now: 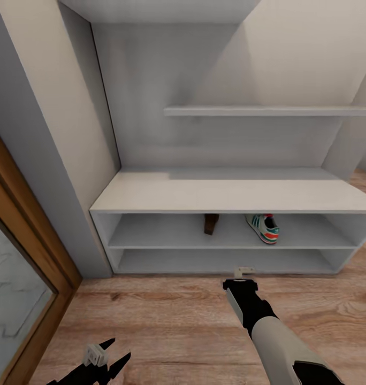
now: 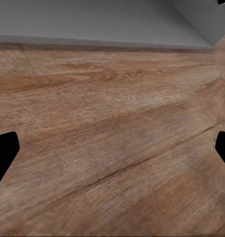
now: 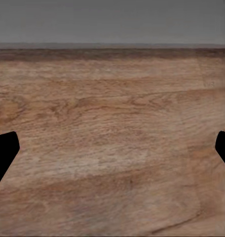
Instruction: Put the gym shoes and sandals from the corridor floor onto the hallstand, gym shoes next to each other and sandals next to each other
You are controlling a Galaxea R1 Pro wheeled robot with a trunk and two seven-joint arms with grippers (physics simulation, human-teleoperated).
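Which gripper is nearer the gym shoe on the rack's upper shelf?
Right. The right gripper sits just in front of the hallstand, slightly left of the gym shoe. The left gripper hangs low over the floor, far left.

Hallstand: light grey unit straight ahead of me. Long low bench top, two open shelf levels beneath, one floating grey shelf on the wall above.

Gym shoe: one white sneaker with green stripes and a red-orange patch, green-red sole edge. It sits upright on the upper open shelf, right of centre, lying at a slant to the shelf's front edge.

Sandal: one brown item on the same shelf, near centre, partly shadowed under the bench top; its form is hard to make out. It lies near the sneaker, apart from it.

Corridor floor: light brown wood-grain planks running up to the unit's base.
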